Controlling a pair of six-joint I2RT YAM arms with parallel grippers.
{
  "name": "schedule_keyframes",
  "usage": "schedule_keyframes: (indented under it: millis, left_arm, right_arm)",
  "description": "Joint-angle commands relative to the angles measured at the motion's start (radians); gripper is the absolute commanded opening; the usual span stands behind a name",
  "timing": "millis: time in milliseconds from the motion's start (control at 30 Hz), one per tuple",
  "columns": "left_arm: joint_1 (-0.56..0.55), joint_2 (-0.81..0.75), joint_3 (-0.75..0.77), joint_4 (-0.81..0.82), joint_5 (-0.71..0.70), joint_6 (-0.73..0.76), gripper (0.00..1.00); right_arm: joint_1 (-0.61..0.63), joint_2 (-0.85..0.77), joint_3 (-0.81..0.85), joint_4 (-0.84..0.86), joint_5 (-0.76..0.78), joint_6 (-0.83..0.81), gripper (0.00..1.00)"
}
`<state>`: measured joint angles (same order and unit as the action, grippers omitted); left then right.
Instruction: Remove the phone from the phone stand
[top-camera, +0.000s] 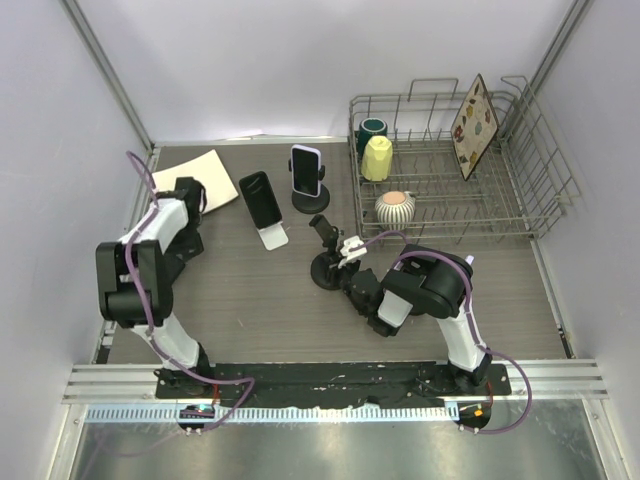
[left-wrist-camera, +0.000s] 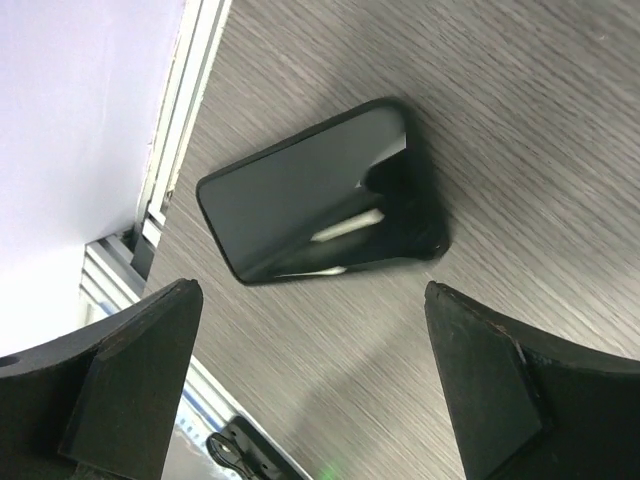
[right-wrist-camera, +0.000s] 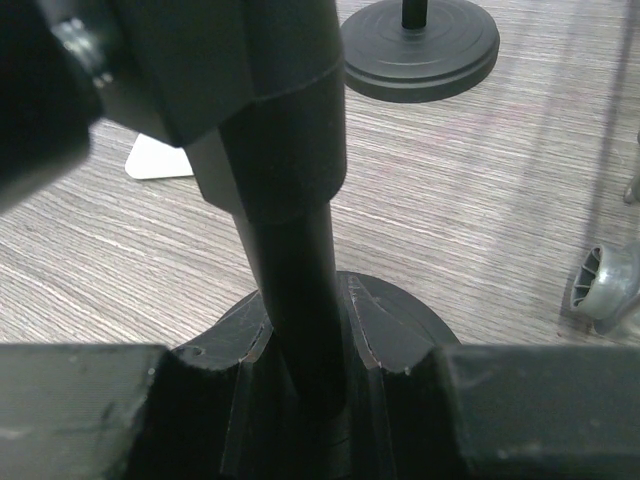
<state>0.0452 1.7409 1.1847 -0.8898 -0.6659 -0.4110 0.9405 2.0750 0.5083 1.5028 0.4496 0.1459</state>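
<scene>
Bare tabletop (top-camera: 250, 290) left of the empty black stand (top-camera: 327, 258). Behind it two phone stands (top-camera: 307, 197) crowd together; dish rack (top-camera: 500, 215) blocks its far right.

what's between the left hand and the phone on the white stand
Nothing visible. In the left wrist view another black glossy phone lies straight ahead between the open left hand's fingers, with only bare grey wood-grain table between. From above, it lies flat by the left wall, apart from the phone on the white angled stand.

text: none legible | labels: none | brands: none | numbers: none | signs: none readable in any view
</scene>
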Motion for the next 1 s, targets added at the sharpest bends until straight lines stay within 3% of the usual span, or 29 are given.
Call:
schedule_keyframes:
  millis: [0, 300, 600, 967]
  left_arm:
    - [-0.002, -0.158, -0.03, 0.044, 0.048, -0.008, 1.0]
    - [-0.004, -0.418, -0.129, 0.133, 0.236, -0.017, 1.0]
    - [-0.036, -0.828, -0.362, 0.371, 0.586, -0.006, 1.0]
    - [-0.2, -0.889, -0.347, 0.359, 0.483, 0.083, 1.0]
  right_arm:
    - [0.006, 0.017, -0.04, 0.166, -0.031, 0.046, 0.01]
    - [0.006, 0.013, -0.04, 0.155, -0.051, 0.049, 0.01]
    - [0.004, 0.007, 0.025, 0.056, 0.003, 0.04, 0.01]
    - [-0.035, 0.057, 0.196, -0.075, 0.092, 0.017, 0.01]
